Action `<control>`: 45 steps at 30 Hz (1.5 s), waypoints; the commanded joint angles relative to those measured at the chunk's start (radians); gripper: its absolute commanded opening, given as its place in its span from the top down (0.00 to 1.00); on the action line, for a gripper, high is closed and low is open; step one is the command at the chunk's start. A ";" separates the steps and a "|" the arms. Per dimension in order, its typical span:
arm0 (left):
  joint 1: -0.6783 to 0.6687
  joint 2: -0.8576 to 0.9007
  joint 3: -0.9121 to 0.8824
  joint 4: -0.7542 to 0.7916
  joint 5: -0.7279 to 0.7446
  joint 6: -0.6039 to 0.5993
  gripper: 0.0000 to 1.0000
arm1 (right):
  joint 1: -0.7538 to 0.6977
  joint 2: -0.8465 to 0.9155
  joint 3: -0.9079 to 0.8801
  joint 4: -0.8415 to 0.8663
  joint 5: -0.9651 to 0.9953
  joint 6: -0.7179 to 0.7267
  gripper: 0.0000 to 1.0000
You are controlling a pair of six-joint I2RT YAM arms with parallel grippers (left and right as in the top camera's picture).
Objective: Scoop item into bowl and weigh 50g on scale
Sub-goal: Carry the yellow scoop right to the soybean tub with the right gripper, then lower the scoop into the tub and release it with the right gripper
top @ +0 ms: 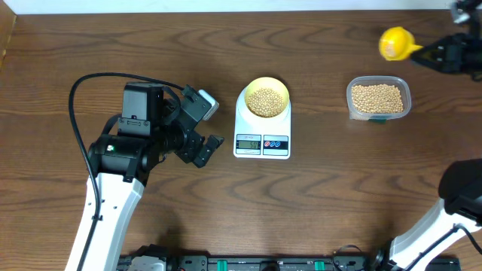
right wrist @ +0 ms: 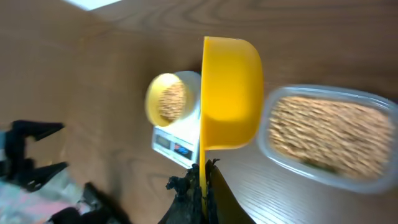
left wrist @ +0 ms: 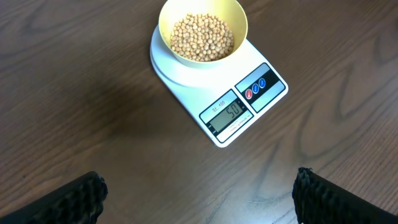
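Observation:
The pale-yellow bowl (top: 266, 98) sits on the white scale (top: 262, 143), filled with tan beans (left wrist: 201, 37); the display (left wrist: 227, 113) reads 50. A clear tub (top: 379, 98) of beans stands to the right of the scale. My right gripper (top: 437, 54) is shut on the handle of a yellow scoop (top: 395, 43), held above the table at the far right; the scoop (right wrist: 230, 93) is turned on its side and looks empty. My left gripper (left wrist: 199, 190) is open and empty, left of the scale.
The left arm (top: 143, 139) and its black cable (top: 75, 105) lie left of the scale. The right arm's base (top: 459, 196) is at the front edge. A rail with connectors (top: 248, 263) runs along the front edge.

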 commanded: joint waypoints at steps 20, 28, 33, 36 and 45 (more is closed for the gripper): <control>0.005 0.006 -0.003 -0.001 0.013 0.016 0.02 | 0.292 -0.010 -0.208 0.166 0.897 0.249 0.99; 0.005 0.006 -0.003 -0.001 0.013 0.016 0.03 | 0.441 -0.010 -0.286 0.280 1.243 0.414 0.99; 0.005 0.006 -0.003 -0.001 0.013 0.016 0.03 | 0.523 -0.010 -0.286 0.281 1.435 0.487 0.99; 0.005 0.006 -0.003 -0.001 0.013 0.016 0.02 | 0.551 -0.010 -0.286 0.280 1.438 0.505 0.99; 0.005 0.006 -0.003 -0.001 0.013 0.016 0.03 | 0.496 -0.010 -0.286 0.266 1.140 0.595 0.99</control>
